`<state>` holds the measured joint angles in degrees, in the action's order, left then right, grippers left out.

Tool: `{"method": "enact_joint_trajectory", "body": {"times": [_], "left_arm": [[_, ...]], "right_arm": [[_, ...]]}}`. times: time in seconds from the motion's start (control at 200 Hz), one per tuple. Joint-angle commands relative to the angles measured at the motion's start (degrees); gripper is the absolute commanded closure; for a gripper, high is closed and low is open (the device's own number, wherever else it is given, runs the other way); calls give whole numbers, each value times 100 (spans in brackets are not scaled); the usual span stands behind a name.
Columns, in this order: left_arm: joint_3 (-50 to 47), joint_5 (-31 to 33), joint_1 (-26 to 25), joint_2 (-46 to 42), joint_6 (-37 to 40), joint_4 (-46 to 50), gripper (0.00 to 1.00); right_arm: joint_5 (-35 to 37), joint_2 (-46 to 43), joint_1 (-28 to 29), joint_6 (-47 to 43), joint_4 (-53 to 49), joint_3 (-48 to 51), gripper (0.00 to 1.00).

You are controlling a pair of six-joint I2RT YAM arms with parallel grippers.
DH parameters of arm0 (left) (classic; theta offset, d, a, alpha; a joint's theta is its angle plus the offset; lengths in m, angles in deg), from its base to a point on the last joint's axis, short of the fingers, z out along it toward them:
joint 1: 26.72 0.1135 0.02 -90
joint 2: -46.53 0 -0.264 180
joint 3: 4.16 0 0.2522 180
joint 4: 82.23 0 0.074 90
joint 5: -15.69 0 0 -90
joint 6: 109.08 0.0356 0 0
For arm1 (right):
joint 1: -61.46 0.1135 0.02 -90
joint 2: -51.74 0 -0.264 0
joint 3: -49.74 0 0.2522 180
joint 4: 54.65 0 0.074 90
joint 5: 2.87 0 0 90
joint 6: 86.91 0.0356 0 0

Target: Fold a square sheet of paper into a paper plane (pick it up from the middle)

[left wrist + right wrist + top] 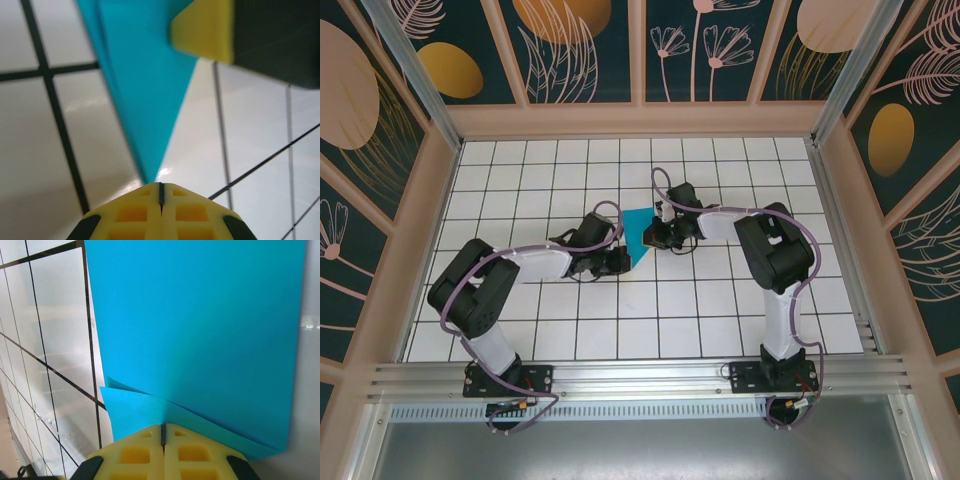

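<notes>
Teal-blue thin paper sheet (638,232), mid-frame, partly folded, narrowing to a point; closed right fingers (131,454) press on it, closed left fingers are beside its tip; most folds likely remain.

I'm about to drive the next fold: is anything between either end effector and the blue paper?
Nothing visible stands between them. The right end effector is shut on the edge of the square sheet of paper, and the left end effector is shut next to its pointed corner, not pinching it. Around the sheet lies only the tiled table.
</notes>
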<state>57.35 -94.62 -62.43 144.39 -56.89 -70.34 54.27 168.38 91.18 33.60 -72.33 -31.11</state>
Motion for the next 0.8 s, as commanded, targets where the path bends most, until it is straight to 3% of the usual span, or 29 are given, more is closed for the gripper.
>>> {"method": "enact_joint_trajectory", "body": {"times": [0.0, 0.36, 0.796], "left_arm": [[347, 139, -24, -80, -124, -410, 100], [762, -187, -27, 972, -90, -402, 100], [229, -277, -93, 940, 371, 259, 100]], "right_arm": [[555, 491, 26, 48, -418, 144, 100], [522, 518, 26, 43, -417, 164, 100], [614, 471, 26, 61, -461, 284, 100]]}}
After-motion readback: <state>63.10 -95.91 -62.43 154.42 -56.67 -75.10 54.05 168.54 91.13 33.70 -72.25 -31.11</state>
